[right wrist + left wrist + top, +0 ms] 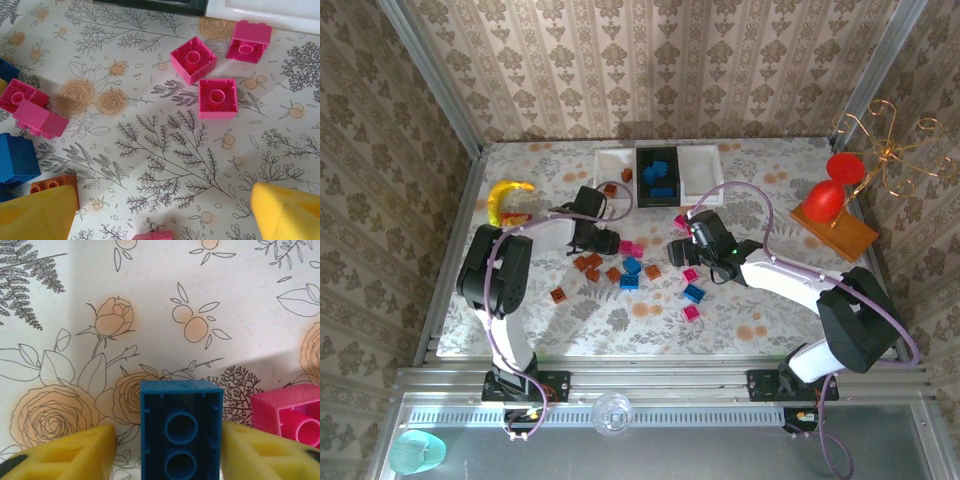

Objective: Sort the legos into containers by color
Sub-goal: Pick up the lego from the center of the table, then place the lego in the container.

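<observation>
Where a pale cloth (165,150) printed with roses, ferns and sprigs covered the bench (620,320), the legos (631,267) lay scattered across its middle, blue, brown-orange and pink mixed together. Beige damask wallpaper (650,70) lined the walls on three sides, and a metal rail (660,378) ran along the near edge, where both arms were bolted. At the far edge stood the containers (660,172), three trays in a row, and the black middle one held several blue bricks. A yellow banana (508,195) lay at the far left. On the right an orange board (835,230) carried red shapes beside a gold wire stand (880,140).

The left arm (495,270) stretched toward the pile. The left jaws stood apart, low over the cloth, with a yellow pad (65,455) on either side of a blue brick (181,430) whose hollow underside faced the wrist camera. Cloth showed between the left pad and the brick, while the right pad sat at its edge; whether it touched I could not tell. A pink brick (287,412) lay just beside, to the right.

The right arm (850,320) came in from the other side. The right jaws stood wide apart, clamped on nothing, with bare cloth between the yellow pads (37,215). Ahead of them three pink bricks (217,98) lay near the trays' near edge.
</observation>
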Motion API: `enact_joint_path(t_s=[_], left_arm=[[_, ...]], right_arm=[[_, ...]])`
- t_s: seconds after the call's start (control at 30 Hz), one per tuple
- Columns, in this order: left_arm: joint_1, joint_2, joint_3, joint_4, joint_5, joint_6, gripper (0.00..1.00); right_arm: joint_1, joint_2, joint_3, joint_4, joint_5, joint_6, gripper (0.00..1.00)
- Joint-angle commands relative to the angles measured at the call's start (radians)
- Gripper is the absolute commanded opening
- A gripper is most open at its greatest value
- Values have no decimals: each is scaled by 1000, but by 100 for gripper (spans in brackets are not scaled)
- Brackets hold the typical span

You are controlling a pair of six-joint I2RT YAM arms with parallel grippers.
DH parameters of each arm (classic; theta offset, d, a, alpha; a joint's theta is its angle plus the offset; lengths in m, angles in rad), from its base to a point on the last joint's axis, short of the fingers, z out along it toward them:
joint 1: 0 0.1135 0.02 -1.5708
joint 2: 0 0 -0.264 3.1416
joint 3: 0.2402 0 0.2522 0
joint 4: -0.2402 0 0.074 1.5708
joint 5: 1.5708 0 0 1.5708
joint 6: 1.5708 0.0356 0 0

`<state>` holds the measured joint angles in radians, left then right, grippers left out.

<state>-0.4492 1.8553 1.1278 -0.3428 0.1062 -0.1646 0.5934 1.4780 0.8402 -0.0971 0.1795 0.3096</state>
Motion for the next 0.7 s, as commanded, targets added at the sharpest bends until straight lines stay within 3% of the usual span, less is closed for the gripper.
enact_joint_path(t_s=[0.0,0.2,0.33,0.5,0.67], left_arm=[[-2,36,39,18,11,8,48],[-2,-104,-46,220,-16,-63,31],[-43,-158,-31,331,7,-80,29],[-83,-53,180,265,-2,-42,29],[-96,114,408,197,-13,2,31]], right_arm=[[-5,-36,-18,8,30,-3,91],[-12,-80,-38,15,68,-1,92],[-34,-131,-69,64,140,36,93],[-44,-147,-71,134,239,68,96],[-44,-145,-51,131,254,68,96]])
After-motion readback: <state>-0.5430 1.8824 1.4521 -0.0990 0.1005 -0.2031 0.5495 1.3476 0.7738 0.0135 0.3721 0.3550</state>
